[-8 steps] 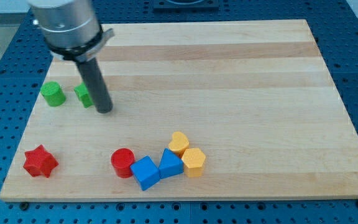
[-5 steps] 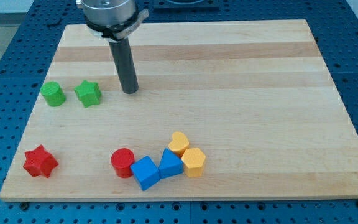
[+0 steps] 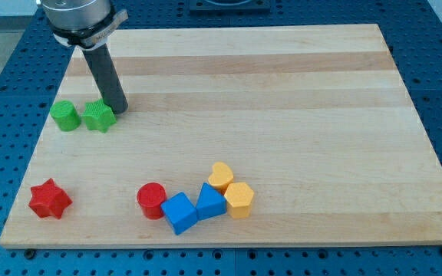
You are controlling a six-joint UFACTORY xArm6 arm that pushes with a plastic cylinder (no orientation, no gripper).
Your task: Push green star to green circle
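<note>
The green star [image 3: 98, 116] sits far left on the board, just beside the one green circle [image 3: 65, 116], my tip [image 3: 118, 110] at its right edge. Nearer lie two red, two blue and two yellow blocks. There is no claw, only the rod.

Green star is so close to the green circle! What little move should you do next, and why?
Probably one more short push toward the view's left. My tip sits at the green star's right edge, and the green circle lies just left of the star, almost touching it.
</note>
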